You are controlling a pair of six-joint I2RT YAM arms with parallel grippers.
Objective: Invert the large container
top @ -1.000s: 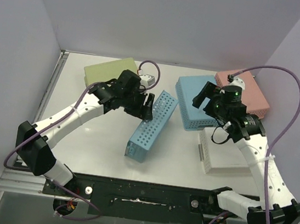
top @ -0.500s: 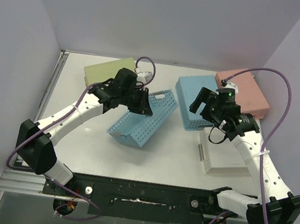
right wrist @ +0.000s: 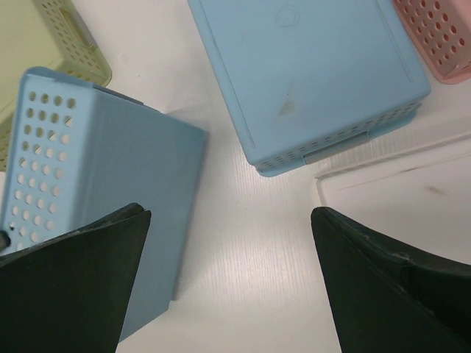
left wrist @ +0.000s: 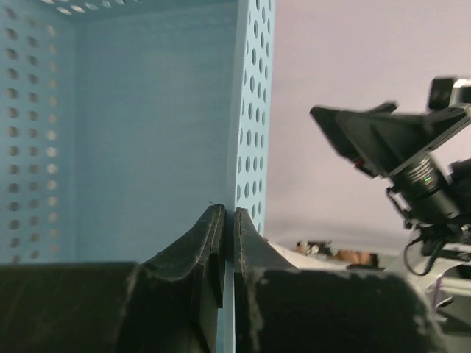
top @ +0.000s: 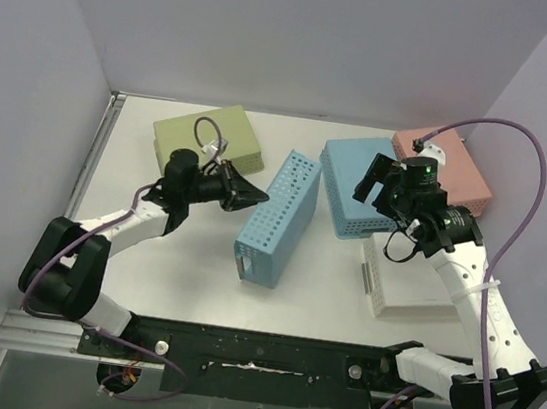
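Left gripper [left wrist: 224,215] clamped on the blue basket [top: 276,220] wall; basket on its side, long axis near-far, opening facing left; right gripper [right wrist: 229,213] spread wide, empty, further right

Matt plastic on a faintly grained white tabletop [right wrist: 250,243]
The large container [top: 276,220] is smooth, matt light-blue plastic, perforated; the left gripper [left wrist: 229,213] has dull black fingers [left wrist: 197,246] with a rough surface.

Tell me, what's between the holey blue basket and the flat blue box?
Just bare white table between basket and box, clearest in the right wrist view.
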